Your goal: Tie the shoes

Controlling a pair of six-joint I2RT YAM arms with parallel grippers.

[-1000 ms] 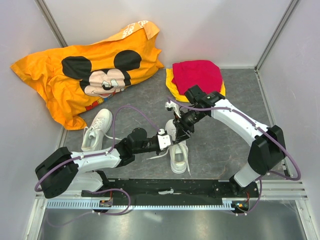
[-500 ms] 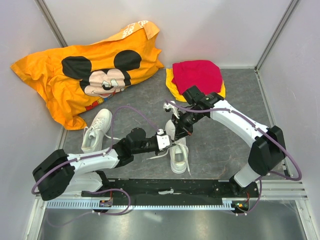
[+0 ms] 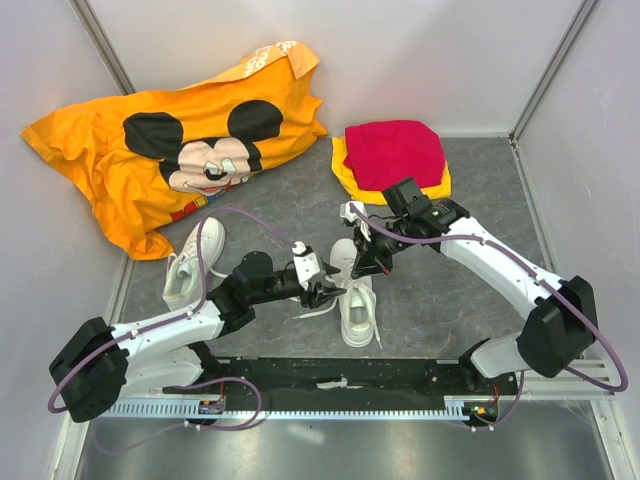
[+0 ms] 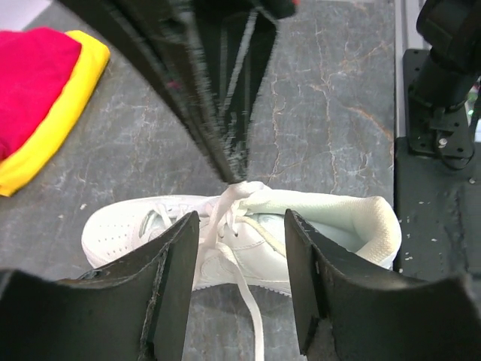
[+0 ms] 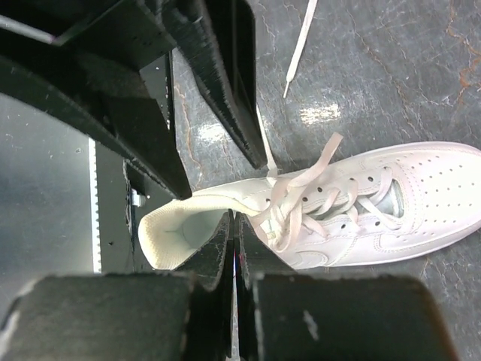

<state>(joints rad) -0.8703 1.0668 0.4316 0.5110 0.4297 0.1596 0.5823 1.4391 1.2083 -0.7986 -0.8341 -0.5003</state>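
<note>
A robot test cell in a lab; plain white walls point(image 3: 450, 60) meet at bare metal posts point(image 3: 545, 70); two robot arms point(image 3: 490, 255) stand bolted to a black base plate point(image 3: 400, 372) by a slotted metal rail point(image 3: 330, 408); purple cables point(image 3: 235, 215) loop over them; shoes point(image 3: 357, 310), a shirt point(image 3: 110, 150) and folded cloths point(image 3: 395, 150) lie on a grey mat point(image 3: 450, 300).

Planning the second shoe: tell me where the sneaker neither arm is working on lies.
In the top view, the idle sneaker lies at left, just below the orange shirt, well apart from the other sneaker at centre.
</note>
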